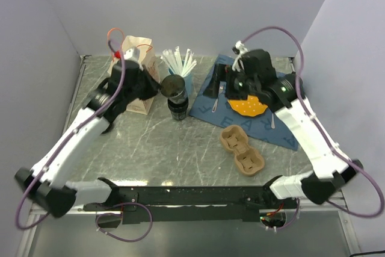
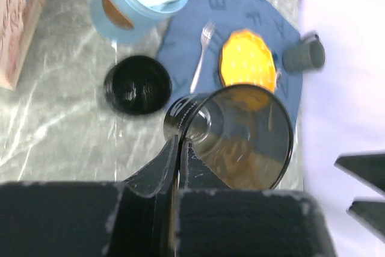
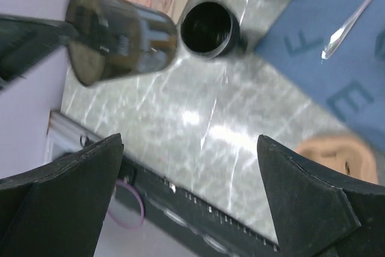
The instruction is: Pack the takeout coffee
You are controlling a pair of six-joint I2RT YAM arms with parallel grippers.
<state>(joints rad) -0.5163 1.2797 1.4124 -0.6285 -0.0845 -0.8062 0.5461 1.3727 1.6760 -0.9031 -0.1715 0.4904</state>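
The takeout coffee (image 1: 178, 111) (image 2: 137, 84) (image 3: 207, 28), a small black cup with no lid, stands on the marble table beside the blue mat. Just above it hangs a second black cup (image 1: 174, 85) (image 2: 240, 136) (image 3: 117, 34), lidless and tilted on its side. My left gripper (image 1: 158, 88) (image 2: 178, 142) is shut on this cup's edge. My right gripper (image 1: 215, 88) (image 3: 189, 142) stands wide open over the mat's left edge. It is to the right of both cups, with nothing between its fingers.
A cardboard cup carrier (image 1: 240, 148) (image 3: 337, 151) lies at front centre-right. A paper bag (image 1: 139, 58) stands at the back left, next to a light-blue straw cup (image 1: 180, 67) (image 2: 135, 4). The blue mat (image 1: 204, 109) carries an orange plate (image 1: 248, 108), a fork (image 2: 201, 58) and a grey mug (image 2: 304, 55).
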